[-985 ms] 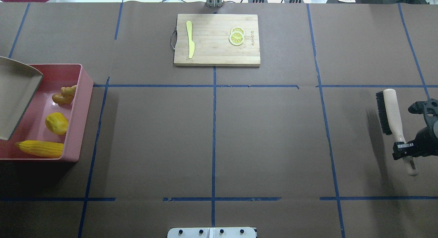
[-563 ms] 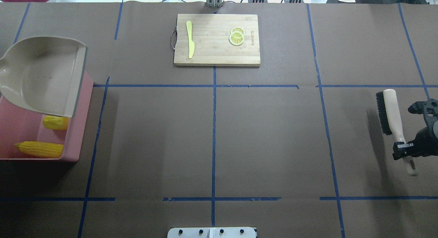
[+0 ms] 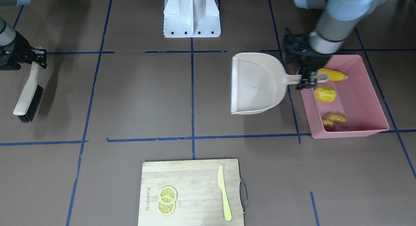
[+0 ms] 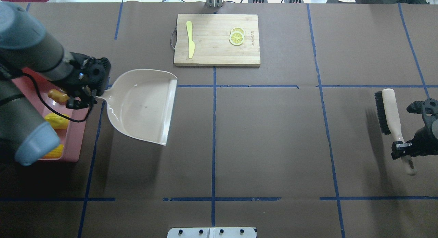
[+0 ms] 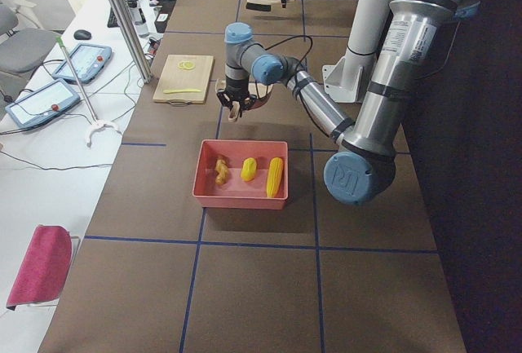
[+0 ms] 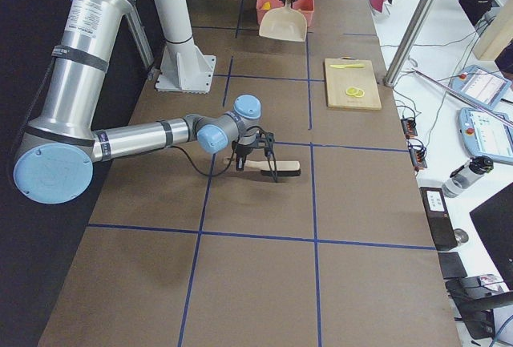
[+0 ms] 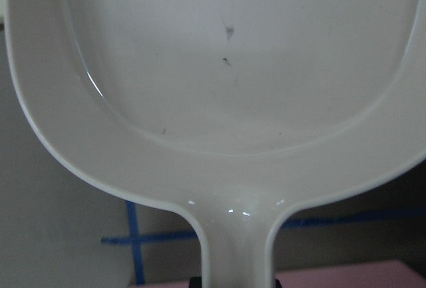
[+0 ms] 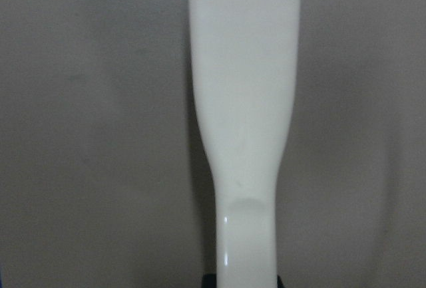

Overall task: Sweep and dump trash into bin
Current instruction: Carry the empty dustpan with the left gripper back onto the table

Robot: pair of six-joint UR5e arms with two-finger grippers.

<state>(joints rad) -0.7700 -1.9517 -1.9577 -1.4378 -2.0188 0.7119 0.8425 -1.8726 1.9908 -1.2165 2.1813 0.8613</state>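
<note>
The pink bin (image 3: 351, 132) stands at the table's left end and holds the corn cob (image 3: 336, 75), the rounded yellow lumpy piece (image 3: 325, 94) and the ginger root (image 3: 334, 118). In the overhead view my left arm hides much of the bin (image 4: 73, 142). My left gripper (image 3: 308, 79) is shut on the handle of the empty beige dustpan (image 4: 142, 104), held flat over the table just beside the bin. My right gripper (image 4: 403, 150) is shut on the white handle of a black-bristled brush (image 4: 388, 111) at the table's right end.
A wooden cutting board (image 4: 217, 39) lies at the far middle with a pale yellow-green knife (image 4: 190, 39) and lemon slices (image 4: 236, 36). The robot base (image 3: 191, 14) is at the near edge. Blue tape lines cross the brown table.
The dustpan has swung from over the bin out to the right and now sits level over the table. My left arm has come into the overhead view. The right arm has barely moved.
</note>
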